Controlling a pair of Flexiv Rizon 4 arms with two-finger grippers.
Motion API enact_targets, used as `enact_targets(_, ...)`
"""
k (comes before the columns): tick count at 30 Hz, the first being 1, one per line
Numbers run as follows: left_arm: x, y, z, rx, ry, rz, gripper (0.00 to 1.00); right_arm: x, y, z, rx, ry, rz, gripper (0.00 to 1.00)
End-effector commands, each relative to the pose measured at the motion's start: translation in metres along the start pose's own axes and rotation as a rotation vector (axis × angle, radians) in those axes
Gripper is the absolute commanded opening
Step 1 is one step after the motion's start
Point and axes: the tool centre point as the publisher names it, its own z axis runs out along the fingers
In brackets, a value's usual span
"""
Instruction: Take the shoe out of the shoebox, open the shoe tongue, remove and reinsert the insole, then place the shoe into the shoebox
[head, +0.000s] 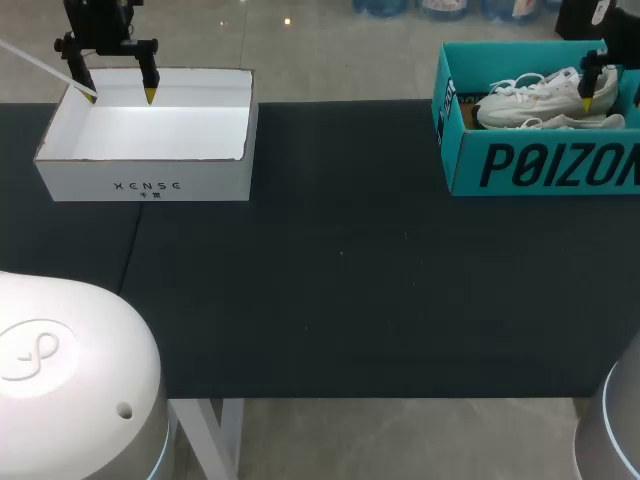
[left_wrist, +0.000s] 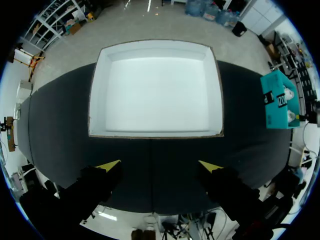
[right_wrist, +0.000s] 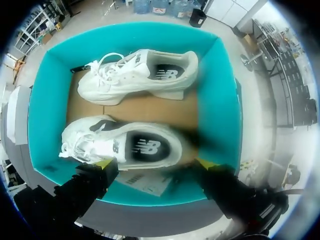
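Teal shoebox (head: 540, 165) not yet emptied: the right tool (right_wrist: 156, 163) hovers spread apart over a white shoe (right_wrist: 125, 145), which it should grip next.

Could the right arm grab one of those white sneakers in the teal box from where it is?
Probably yes. The right gripper hangs open above the lidless teal cardboard shoebox, and the nearer white sneaker lies uncovered just under its fingers.
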Motion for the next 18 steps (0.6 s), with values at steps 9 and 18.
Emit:
enact_targets(9,0.0,0.0,0.0,-0.001,-0.002,0.0,1.0,-0.027,0.007,0.02,0.021,0.02,-0.027,1.0)
enact_targets(18,0.0,0.0,0.0,-0.001,-0.002,0.0,1.0,-0.028,0.0,0.041,0.014,0.034,-0.046,1.0)
